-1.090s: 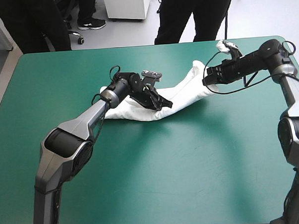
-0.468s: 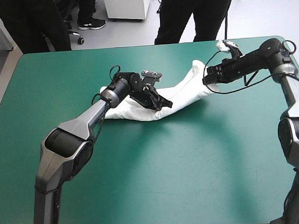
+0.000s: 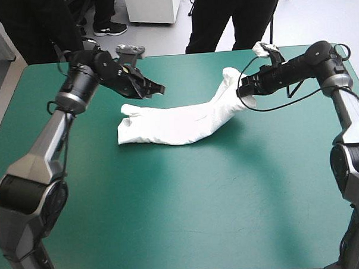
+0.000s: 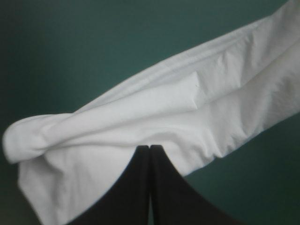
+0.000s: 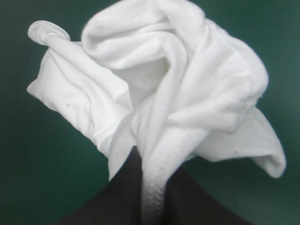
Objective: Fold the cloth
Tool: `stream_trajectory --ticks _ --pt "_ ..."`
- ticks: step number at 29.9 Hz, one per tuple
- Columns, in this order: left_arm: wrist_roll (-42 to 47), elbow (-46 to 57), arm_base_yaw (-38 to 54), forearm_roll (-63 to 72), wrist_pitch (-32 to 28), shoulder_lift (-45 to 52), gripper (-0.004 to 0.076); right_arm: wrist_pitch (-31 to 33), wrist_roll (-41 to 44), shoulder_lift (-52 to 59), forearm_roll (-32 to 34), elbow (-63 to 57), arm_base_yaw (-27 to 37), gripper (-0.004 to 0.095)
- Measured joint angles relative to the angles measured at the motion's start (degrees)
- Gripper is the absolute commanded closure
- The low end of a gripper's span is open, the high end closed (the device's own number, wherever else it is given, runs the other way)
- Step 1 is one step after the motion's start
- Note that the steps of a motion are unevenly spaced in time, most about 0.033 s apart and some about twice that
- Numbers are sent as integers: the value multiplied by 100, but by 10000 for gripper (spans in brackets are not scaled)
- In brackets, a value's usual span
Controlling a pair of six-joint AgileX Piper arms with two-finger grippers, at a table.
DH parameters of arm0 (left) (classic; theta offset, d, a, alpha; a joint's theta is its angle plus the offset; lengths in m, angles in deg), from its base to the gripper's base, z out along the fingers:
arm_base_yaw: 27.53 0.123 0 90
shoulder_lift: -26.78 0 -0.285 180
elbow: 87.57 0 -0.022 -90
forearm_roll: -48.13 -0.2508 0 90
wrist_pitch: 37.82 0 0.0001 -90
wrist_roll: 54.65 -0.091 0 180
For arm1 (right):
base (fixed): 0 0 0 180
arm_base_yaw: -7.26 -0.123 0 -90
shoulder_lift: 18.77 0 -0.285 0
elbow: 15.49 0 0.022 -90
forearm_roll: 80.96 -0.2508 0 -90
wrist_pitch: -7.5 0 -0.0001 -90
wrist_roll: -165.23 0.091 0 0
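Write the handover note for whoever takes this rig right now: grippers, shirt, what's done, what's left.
Left gripper: shut, empty, clear of the T-shirt, toward the far left corner of the table.
Right gripper: shut on the T-shirt's right end, which is bunched and lifted a little.
T-shirt: a long rumpled band across the table's far half, its left end lying flat.
Done: no neat fold shows yet.
Left: probably spread it flat first, then fold.
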Motion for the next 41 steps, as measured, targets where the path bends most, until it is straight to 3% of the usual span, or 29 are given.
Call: stream_trajectory --ticks 8,16,19,23,26,34,41 --pt "17 -21 616 -182 227 1574 741 -103 336 18 5 602 -939 921" --pt "50 -21 678 -324 477 2506 741 -985 428 -39 -102 728 -1890 910" --pt "50 -29 678 -380 477 2681 741 -1258 322 -283 -505 796 -2124 806" --pt "50 -29 678 -448 477 2794 741 -1250 56 -830 -1078 1037 -2406 504" --pt "55 -29 678 -455 477 2814 741 -1169 -12 -1196 -1281 1347 -2581 332" --pt "92 -29 678 -460 477 2814 741 -791 -58 -1456 -1321 2044 -2663 300" --pt "96 -29 678 -460 477 2874 741 -35 297 -1456 -525 2533 -2450 300"
